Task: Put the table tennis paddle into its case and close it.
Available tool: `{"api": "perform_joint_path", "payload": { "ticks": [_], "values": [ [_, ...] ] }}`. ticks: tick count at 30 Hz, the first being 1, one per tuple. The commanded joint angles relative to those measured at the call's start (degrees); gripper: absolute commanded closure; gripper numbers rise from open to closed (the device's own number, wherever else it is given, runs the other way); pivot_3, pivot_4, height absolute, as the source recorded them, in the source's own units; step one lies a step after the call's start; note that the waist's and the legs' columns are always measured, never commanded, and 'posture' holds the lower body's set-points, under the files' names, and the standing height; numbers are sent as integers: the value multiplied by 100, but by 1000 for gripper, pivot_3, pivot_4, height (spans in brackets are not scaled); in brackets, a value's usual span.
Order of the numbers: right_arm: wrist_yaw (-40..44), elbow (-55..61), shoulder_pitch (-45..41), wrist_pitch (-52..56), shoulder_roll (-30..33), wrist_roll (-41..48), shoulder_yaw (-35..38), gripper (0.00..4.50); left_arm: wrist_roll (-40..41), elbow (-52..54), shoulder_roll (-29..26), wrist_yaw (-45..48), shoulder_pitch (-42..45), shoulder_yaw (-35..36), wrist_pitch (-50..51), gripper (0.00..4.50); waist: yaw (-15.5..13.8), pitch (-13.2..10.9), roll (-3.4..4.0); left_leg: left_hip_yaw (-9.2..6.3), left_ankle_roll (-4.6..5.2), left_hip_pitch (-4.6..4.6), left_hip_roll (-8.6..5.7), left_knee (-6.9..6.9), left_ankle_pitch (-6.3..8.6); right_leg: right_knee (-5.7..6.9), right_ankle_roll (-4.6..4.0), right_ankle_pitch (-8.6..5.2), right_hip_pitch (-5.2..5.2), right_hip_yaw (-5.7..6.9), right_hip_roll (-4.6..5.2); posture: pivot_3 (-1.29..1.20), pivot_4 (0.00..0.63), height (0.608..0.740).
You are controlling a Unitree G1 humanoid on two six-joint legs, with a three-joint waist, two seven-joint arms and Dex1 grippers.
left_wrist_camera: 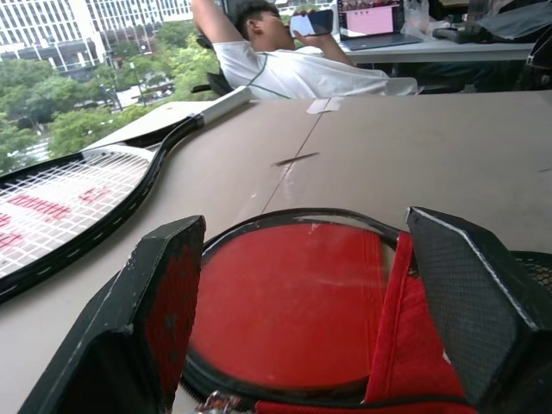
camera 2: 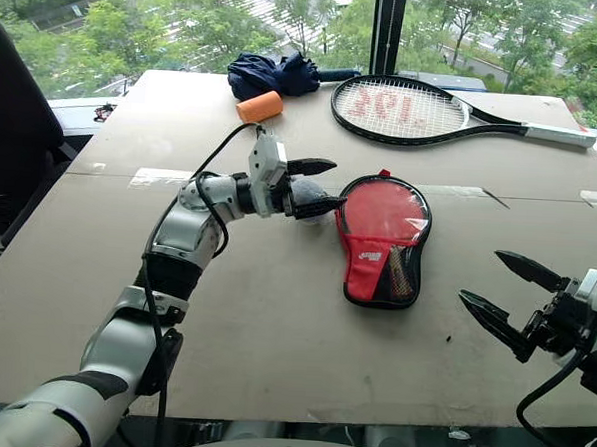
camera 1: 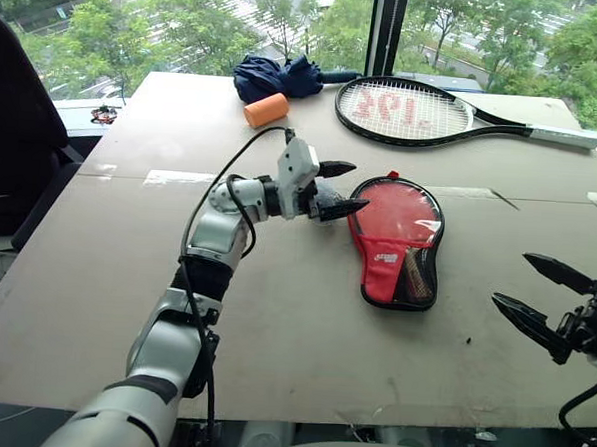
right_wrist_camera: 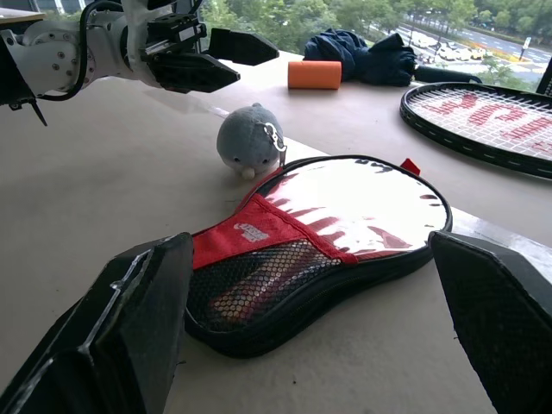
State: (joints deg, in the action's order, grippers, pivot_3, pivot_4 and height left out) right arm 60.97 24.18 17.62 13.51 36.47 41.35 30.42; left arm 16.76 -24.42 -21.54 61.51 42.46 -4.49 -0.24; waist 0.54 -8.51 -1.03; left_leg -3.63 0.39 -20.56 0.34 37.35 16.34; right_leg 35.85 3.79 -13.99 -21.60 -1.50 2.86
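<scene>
Already zipped inside its flat red-and-black clear-fronted case at mid-table, the red-faced table tennis paddle looks stowed; the left gripper hovers beside it, jaws apart, the right gripper wide too.

Tennis racket, blue umbrella, orange roll on table

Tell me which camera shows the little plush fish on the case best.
The right wrist view: the plush fish sits in full view beside the case, its clip visible. In the right eye view the left gripper partly covers it.
</scene>
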Motion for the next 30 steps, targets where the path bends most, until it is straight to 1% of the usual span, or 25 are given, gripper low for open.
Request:
{"api": "perform_joint_path", "payload": {
  "ticks": [1, 5, 7, 12, 15, 17, 18, 21, 24, 26, 30],
  "values": [
    [-72, 169, -39, -56, -10, 80, -49, 101, 0, 254, -328, -359, -214, 369, 317, 709, -7, 0, 0, 1, 0, -2, -4, 1, 0, -1, 0, 0, 0, 0, 5, 0, 150, 740],
    [-272, 305, -225, 22, -7, 16, -355, 101, -230, 346, -712, -401, -652, 351, 317, 709, -3, 0, 0, -1, 0, -3, -9, 0, 0, -6, 0, 0, 0, -5, 16, 0, 150, 740],
    [-436, 396, -387, 106, 19, -85, -628, 101, -295, 270, -757, -513, -715, 389, 341, 709, -13, -1, -2, -3, -1, -3, -9, 1, 0, -5, 0, 0, -1, -5, 17, 0, 150, 740],
    [-1067, 318, -1070, 426, -111, -574, -1586, 101, -471, -188, -642, -780, -529, 397, 299, 709, -52, 0, -6, -2, -2, -6, -12, 7, -1, -4, -1, 1, 0, 5, 17, 0, 150, 740],
    [-1592, 31, -1656, 669, -213, -1144, -2158, 101, -517, -417, -589, -760, -421, 364, 275, 709, -45, 0, -5, 0, -3, -7, -13, 6, -1, -2, -2, 1, -4, 5, 17, 0, 150, 740],
    [-2042, -204, -2108, 994, -363, -1387, -2431, 101, -560, -567, -562, -749, -349, 353, 270, 709, -28, 0, -7, -1, -4, -9, -14, 6, -2, -2, -2, 1, -6, 5, 16, 0, 150, 740],
    [-2106, -335, -2284, 1061, -402, -1486, -2559, 101, -574, -641, -544, -744, -314, 356, 267, 709, -24, 0, -7, 0, -4, -12, -15, 6, -2, -2, -2, 2, -10, 4, 17, 0, 150, 740],
    [-2405, -573, -2532, 1482, -430, -1802, -2893, 101, -567, -715, -514, -669, -266, 343, 367, 709, -32, 1, -7, -6, -5, -15, -15, 4, -2, -1, -2, 2, -10, 10, 17, 0, 150, 740],
    [-2560, -600, -2541, 1726, -529, -1793, -2946, 101, -504, -625, -497, -588, -298, 371, 450, 709, -39, 0, -7, -10, -4, -18, -15, 3, -2, -1, -3, 2, -10, 16, 17, 0, 150, 740],
    [-2654, -549, -2520, 1722, -700, -1692, -2837, 101, -491, -563, -491, -560, -335, 380, 480, 709, -26, 1, -8, -8, -4, -17, -16, 4, -2, -1, -2, 2, -10, 14, 19, 0, 150, 740],
    [-3072, -413, -2375, 2330, -857, -1299, -2236, 101, -454, -425, -501, -520, -402, 406, 543, 709, -16, 1, -7, -11, -4, -15, -15, 4, -2, 3, -2, 2, -9, 14, 18, 0, 150, 740]
  ]
}}
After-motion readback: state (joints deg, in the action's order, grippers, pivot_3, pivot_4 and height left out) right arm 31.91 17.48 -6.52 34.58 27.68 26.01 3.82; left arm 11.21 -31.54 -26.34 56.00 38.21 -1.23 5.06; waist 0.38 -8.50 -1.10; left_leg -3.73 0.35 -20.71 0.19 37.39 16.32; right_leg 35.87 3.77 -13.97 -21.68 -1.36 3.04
